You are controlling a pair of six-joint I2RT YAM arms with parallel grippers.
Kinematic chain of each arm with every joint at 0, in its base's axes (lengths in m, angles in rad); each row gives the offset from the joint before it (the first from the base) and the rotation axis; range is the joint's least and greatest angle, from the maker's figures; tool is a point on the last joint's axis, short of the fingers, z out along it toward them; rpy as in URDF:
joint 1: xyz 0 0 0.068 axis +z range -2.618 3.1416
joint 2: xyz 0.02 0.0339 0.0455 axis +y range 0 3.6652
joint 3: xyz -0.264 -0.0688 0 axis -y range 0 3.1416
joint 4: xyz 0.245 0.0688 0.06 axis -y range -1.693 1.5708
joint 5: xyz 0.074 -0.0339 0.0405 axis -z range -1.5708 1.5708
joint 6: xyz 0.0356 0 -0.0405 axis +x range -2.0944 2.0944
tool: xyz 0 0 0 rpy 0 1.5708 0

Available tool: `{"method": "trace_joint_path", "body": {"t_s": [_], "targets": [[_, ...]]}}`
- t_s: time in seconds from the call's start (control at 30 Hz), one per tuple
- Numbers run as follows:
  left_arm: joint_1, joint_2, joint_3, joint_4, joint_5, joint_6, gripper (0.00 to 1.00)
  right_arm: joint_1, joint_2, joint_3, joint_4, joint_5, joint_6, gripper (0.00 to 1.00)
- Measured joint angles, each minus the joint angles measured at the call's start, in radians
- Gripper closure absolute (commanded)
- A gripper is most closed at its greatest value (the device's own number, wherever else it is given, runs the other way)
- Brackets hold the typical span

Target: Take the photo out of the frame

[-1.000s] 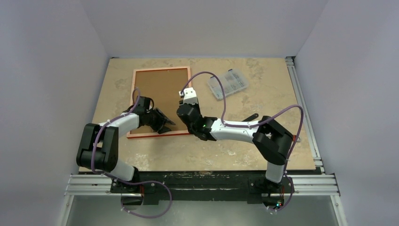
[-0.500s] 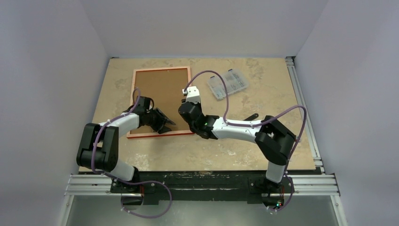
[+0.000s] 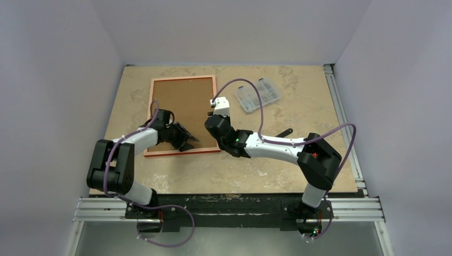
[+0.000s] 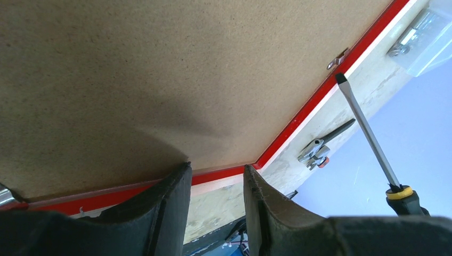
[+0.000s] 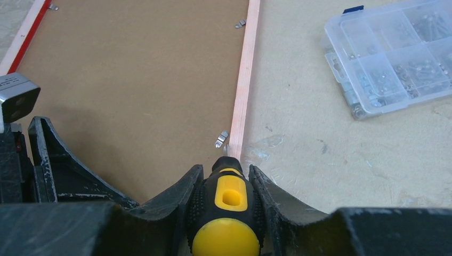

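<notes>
The photo (image 3: 181, 104) is seen board side up inside the frame (image 3: 181, 78), laid flat on the surface's (image 3: 298, 106) far left. A screwdriver (image 5: 226, 208) is clamped in the right gripper (image 5: 225, 173) beside the frame's right rail. The left gripper (image 4: 217, 173) is held open over the near rail.

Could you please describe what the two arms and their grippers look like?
The left arm and right arm share white links, black joints and looping purple cables; a green light glows on the right one. The left gripper and right gripper each have two broad black fingers tapering to the tips.
</notes>
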Motion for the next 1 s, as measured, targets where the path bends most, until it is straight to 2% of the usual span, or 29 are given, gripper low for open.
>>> {"method": "trace_joint_path", "body": {"t_s": [0.67, 1.0], "targets": [[0.0, 0.0, 0.0, 0.001, 0.003, 0.0, 0.6, -0.035, 0.029, -0.024, 0.068, -0.016, 0.058, 1.0], [0.0, 0.002, 0.0, 0.004, 0.004, 0.0, 0.6, -0.052, 0.003, -0.095, 0.088, -0.093, 0.109, 1.0]]}}
